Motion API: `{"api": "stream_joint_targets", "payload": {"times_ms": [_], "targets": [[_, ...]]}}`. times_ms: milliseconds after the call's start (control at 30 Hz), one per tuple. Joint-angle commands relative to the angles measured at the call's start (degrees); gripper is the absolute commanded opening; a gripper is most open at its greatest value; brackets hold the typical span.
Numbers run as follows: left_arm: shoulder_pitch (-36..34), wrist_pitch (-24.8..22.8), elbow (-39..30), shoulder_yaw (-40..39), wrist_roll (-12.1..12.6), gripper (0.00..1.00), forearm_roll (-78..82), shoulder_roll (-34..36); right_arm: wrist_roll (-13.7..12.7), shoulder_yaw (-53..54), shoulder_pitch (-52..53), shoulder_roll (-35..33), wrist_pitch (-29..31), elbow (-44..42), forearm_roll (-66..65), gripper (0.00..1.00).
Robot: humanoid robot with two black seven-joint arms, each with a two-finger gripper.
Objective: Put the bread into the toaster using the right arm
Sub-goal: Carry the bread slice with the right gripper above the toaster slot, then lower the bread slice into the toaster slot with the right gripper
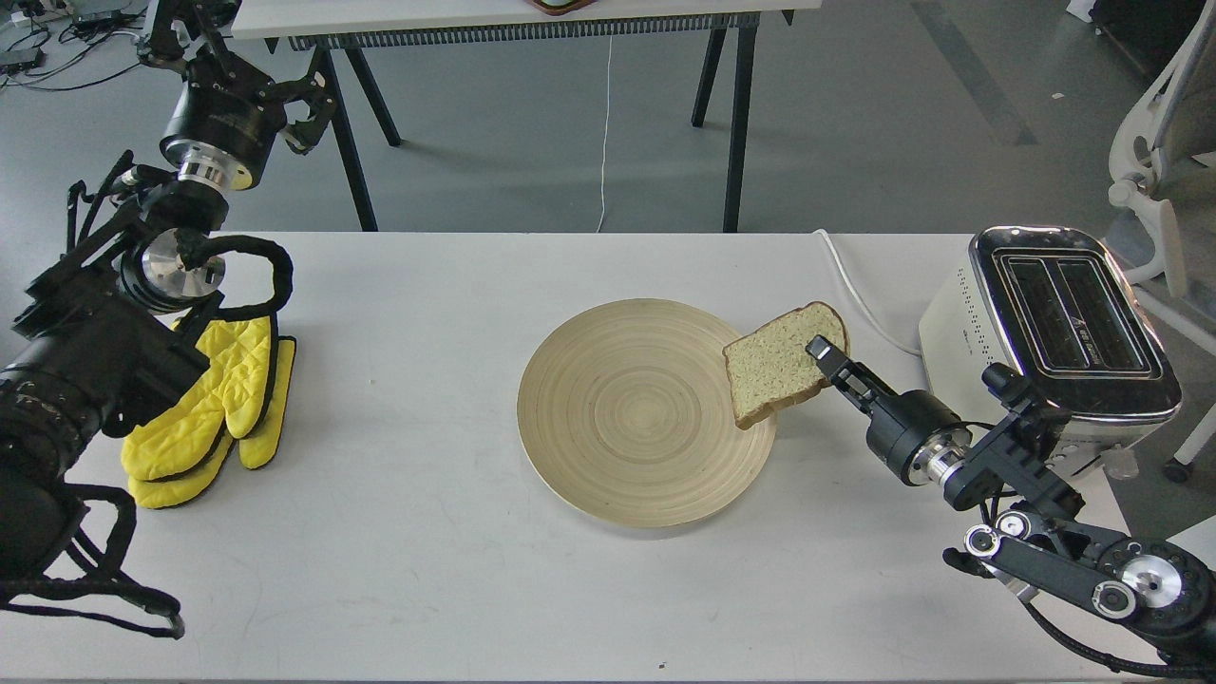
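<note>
The right claw (825,353) pinches the bread (777,366) by its right edge, tilted up over the rim of the wooden plate (627,418). Light, soft and crumbly, it probably wants a gentle edge grip toward the toaster (1064,332). The left claw (309,104) looks spread.

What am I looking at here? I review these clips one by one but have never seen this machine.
This is one picture, taken from a robot's own head, looking down at a white table. The two black limbs are its arms. The right pincer is closed on a slice of bread, which tilts over the right edge of a round wooden plate. To the right stands a cream toaster with two open slots on top, its white cord trailing back. The left pincer is raised at far left, holding nothing. Yellow oven mitts lie below that arm.
</note>
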Motion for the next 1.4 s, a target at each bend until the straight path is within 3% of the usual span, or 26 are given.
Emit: {"api": "stream_joint_targets", "payload": {"times_ms": [0,200,433,733,1367], "targets": [[0.00,0.00,0.00,0.00,0.00,1.00,-0.01,0.00,-0.02,0.05,1.84,-7.13,-0.26,6.12,-0.34,0.03],[0.00,0.00,0.00,0.00,0.00,1.00,-0.01,0.00,-0.11,-0.04,8.61,-23.30,0.01,11.67,-2.18,0.03],[0.00,0.00,0.00,0.00,0.00,1.00,-0.01,0.00,-0.63,-0.92,9.50,-36.32,0.45,11.41,-6.75,0.03],[0.00,0.00,0.00,0.00,0.00,1.00,-0.01,-0.09,-1.07,-8.21,8.62,-36.33,0.45,7.81,-8.68,0.03],[0.00,0.00,0.00,0.00,0.00,1.00,-0.01,-0.09,-0.72,-8.39,8.62,-36.42,0.10,5.08,-11.15,0.03]]}}
